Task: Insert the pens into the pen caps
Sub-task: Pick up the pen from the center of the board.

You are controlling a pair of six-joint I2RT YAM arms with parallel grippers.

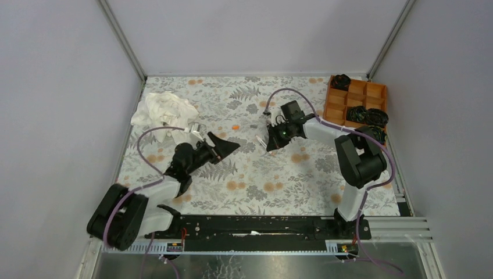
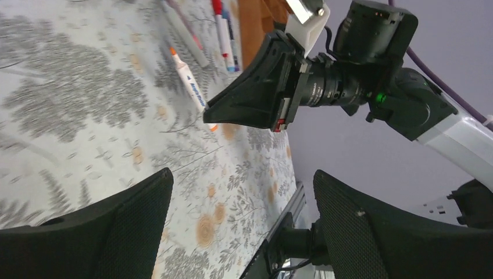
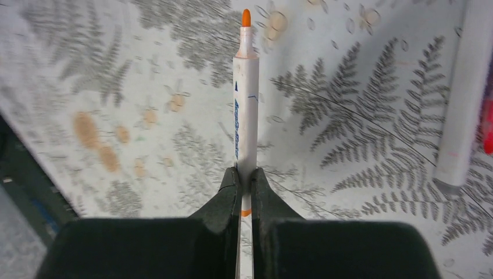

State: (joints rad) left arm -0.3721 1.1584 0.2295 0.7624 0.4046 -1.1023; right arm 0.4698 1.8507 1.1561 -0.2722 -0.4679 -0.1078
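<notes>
My right gripper (image 3: 245,171) is shut on a white pen (image 3: 245,110) near its orange-banded rear end. The pen's bare orange tip points away from the gripper, low over the flowered tablecloth. In the left wrist view the same pen (image 2: 189,82) sticks out of the right gripper (image 2: 212,116). Several more pens (image 2: 224,35) lie beyond it. A small orange pen cap (image 1: 235,127) lies on the cloth between the two grippers. My left gripper (image 1: 224,142) stands open and empty, its jaws facing the right gripper (image 1: 269,146).
A crumpled white cloth (image 1: 163,110) lies at the back left. An orange compartment tray (image 1: 343,102) with black coiled items sits at the back right corner. Another white pen (image 3: 462,104) lies to the right of the held one. Grey walls enclose the table.
</notes>
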